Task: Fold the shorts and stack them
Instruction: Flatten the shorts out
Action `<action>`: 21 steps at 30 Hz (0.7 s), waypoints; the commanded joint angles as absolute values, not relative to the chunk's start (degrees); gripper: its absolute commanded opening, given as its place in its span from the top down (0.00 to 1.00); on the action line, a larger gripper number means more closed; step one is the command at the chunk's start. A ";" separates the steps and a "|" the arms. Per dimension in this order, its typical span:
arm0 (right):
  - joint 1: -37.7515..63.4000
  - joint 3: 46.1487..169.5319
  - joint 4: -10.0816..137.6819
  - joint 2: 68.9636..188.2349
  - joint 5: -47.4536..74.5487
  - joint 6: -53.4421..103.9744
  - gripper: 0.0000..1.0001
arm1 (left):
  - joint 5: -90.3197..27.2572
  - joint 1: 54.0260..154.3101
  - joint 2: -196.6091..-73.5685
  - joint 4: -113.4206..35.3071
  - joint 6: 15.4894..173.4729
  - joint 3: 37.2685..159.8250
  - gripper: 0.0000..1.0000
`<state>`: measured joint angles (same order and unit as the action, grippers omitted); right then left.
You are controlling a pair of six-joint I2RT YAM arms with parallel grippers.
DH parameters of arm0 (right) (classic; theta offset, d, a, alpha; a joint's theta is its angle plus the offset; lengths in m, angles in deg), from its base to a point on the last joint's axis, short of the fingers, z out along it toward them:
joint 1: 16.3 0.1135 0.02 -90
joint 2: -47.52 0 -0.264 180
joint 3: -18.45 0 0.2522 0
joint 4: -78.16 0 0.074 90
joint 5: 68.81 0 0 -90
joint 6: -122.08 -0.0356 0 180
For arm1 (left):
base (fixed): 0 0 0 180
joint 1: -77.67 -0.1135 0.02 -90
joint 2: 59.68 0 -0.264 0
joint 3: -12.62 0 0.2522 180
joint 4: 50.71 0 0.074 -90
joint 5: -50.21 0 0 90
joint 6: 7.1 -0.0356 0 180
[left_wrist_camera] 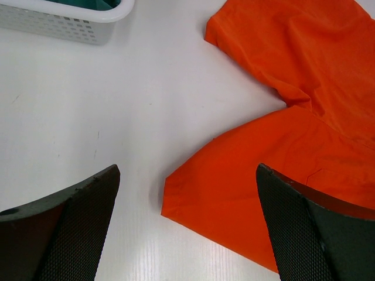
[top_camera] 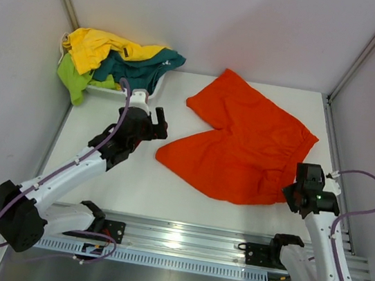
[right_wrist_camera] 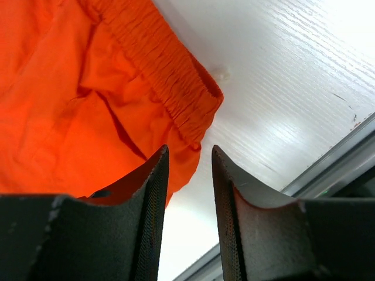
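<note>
Two grippers checked. Found left gripper [left_wrist_camera: 187, 175] spread to full width over the table [top_camera: 133, 182], just beside one leg hem of the orange shorts [top_camera: 249, 146], touching nothing. Found right gripper [right_wrist_camera: 190, 151] narrowly parted at the waistband corner, pinching nothing. Noted orange shorts flat at centre-right, waistband toward the right arm, legs pointing left, long axis across the table. Saw gathered elastic from right wrist only; saw yellow shorts [top_camera: 96, 47], teal shorts [top_camera: 142, 66] and lime-green shorts [top_camera: 74, 79] heaped together in the white basket [top_camera: 107, 90] from above.
</note>
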<state>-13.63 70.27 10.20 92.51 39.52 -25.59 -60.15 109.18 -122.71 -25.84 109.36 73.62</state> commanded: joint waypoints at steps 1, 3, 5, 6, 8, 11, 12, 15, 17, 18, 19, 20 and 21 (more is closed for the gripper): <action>-13.40 75.09 7.44 90.24 39.03 -21.89 0.62 | -59.13 109.57 -122.88 -28.16 108.92 74.10 0.01; -13.32 75.19 11.82 90.23 37.55 -19.17 0.63 | -56.33 109.75 -123.92 -28.95 109.00 74.45 0.01; -13.66 74.05 19.52 91.63 31.93 -16.62 0.64 | -55.97 110.27 -124.80 -29.04 109.44 74.98 0.01; -13.75 72.56 21.57 92.51 30.17 -15.57 0.67 | -55.79 110.62 -125.24 -29.04 109.36 75.24 0.01; -13.58 71.24 27.27 96.01 27.17 -15.90 0.75 | -55.26 110.72 -126.74 -29.04 109.79 75.24 0.01; -13.40 69.91 31.34 101.02 26.72 -16.78 1.00 | -53.86 110.72 -128.41 -29.83 110.32 74.55 0.01; -13.23 69.30 31.70 102.26 27.25 -17.13 1.00 | -53.07 110.72 -128.67 -30.18 110.58 74.28 0.01; -12.35 67.37 31.70 104.90 30.67 -20.29 1.00 | -51.31 110.72 -130.08 -30.54 110.76 74.71 0.01; -12.17 65.26 30.31 105.09 33.39 -21.61 1.00 | -52.18 110.72 -130.35 -30.19 110.50 75.42 0.01; -11.82 64.82 29.34 104.83 34.71 -22.40 1.00 | -52.97 110.72 -130.17 -29.58 110.24 75.51 0.01; -11.65 64.20 28.37 104.39 36.03 -23.89 1.00 | -53.67 110.72 -129.65 -29.31 110.15 75.77 0.01; -11.56 63.76 26.62 104.04 38.13 -24.43 1.00 | -54.72 110.63 -128.86 -28.78 110.06 75.69 0.01; -11.47 63.41 25.91 103.16 39.28 -25.22 1.00 | -55.34 110.63 -128.33 -28.52 109.97 75.42 0.01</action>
